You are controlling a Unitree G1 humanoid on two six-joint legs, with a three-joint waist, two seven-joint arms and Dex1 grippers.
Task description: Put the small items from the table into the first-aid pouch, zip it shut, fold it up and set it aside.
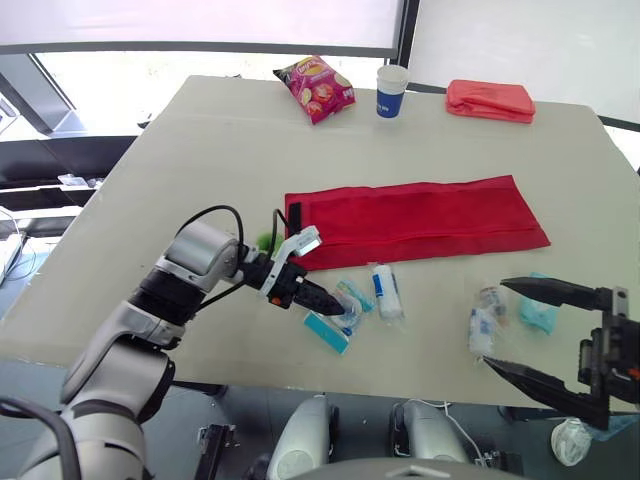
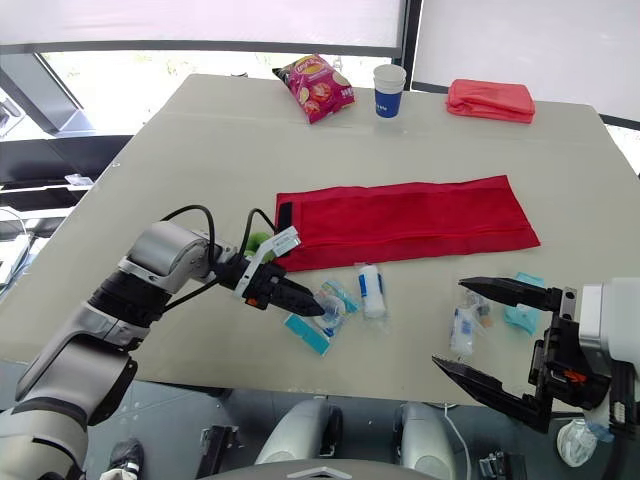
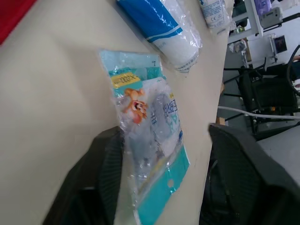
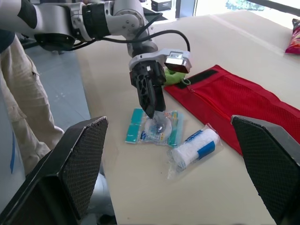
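Left wrist view: what lies between the left gripper's [image 1: 320, 298] jaws?

A clear packet [image 3: 150, 122] with teal edges, a yellow label and a small orange cartoon figure. The jaws are parted and straddle it; one finger [image 3: 108, 173] touches its edge and the other stands off. The print is too small to read.

Where is it relative to the pouch?

The red pouch [image 1: 415, 220] lies unfolded flat on the table [image 1: 200, 180]. The packet is just in front of the pouch's left end, toward the robot. Beside it is a white gauze roll [image 1: 386, 290] with a blue label, lettering unreadable.

And the right gripper [image 1: 496, 323]?

In front of the pouch's right end, jaws spread wide and holding nothing. Between the fingers lies a small clear packet [image 1: 482, 320], and a teal packet [image 1: 538, 313] is just to its right.

Anything else near the pouch?

A green thing [image 1: 266, 241] touches its left end. Well behind the pouch, at the table's far edge, are a pink snack bag [image 1: 315, 88] whose logo I cannot make out, a blue-and-white paper cup [image 1: 391, 90] and a folded red cloth [image 1: 490, 100].
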